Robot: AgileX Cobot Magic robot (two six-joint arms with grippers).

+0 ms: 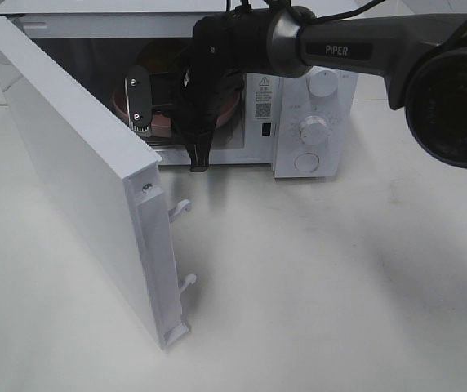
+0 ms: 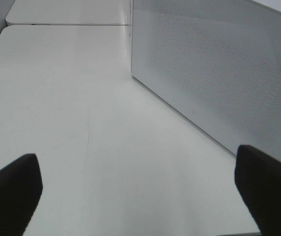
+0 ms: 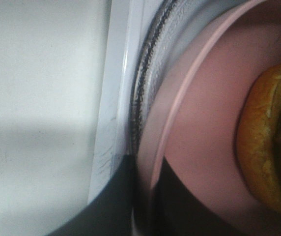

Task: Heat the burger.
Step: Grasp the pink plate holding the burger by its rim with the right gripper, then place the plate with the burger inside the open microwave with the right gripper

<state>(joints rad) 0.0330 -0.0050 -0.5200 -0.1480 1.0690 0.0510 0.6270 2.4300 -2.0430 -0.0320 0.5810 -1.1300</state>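
The burger, with a golden-brown bun, lies on a round pink plate inside the open microwave. My right gripper reaches into the oven cavity from the front. Its dark fingers stand close together on either side of the plate's near rim, shut on it. In the exterior high view the right gripper and arm cover most of the plate. My left gripper hovers open over the bare table, nothing between its fingertips.
The microwave door is swung wide open toward the front left, latch hooks sticking out. Its perforated panel stands close beside the left gripper. The plate rests on the glass turntable. Control knobs sit right of the cavity.
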